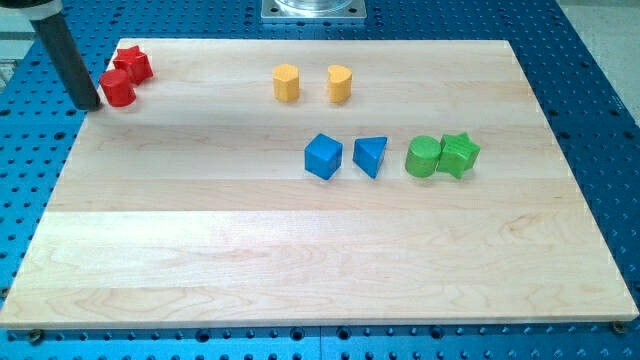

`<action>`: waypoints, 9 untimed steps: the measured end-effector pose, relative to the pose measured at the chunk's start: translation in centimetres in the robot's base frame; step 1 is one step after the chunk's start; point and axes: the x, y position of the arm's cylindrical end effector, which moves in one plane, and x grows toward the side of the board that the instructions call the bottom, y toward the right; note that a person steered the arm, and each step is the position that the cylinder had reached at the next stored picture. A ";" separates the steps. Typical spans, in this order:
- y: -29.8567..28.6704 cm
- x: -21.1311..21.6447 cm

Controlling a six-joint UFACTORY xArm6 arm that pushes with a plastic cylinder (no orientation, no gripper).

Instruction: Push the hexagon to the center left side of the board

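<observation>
The yellow hexagon (287,83) stands near the view's top, left of the middle of the wooden board (300,260). My tip (90,105) is at the board's top left edge, just left of a rounded red block (119,89), touching it or nearly so. The tip is far to the left of the hexagon. A second, angular red block (133,63) sits right behind the first one.
A yellow heart-like block (340,83) stands just right of the hexagon. A blue cube (323,157) and a blue triangle (370,156) sit mid-board. A green cylinder (424,157) and a green star (460,154) touch each other at the right.
</observation>
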 end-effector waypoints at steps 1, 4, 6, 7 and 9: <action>1.9 5.4; 14.3 -5.6; 28.4 -7.0; 31.5 -6.5; 21.0 -2.5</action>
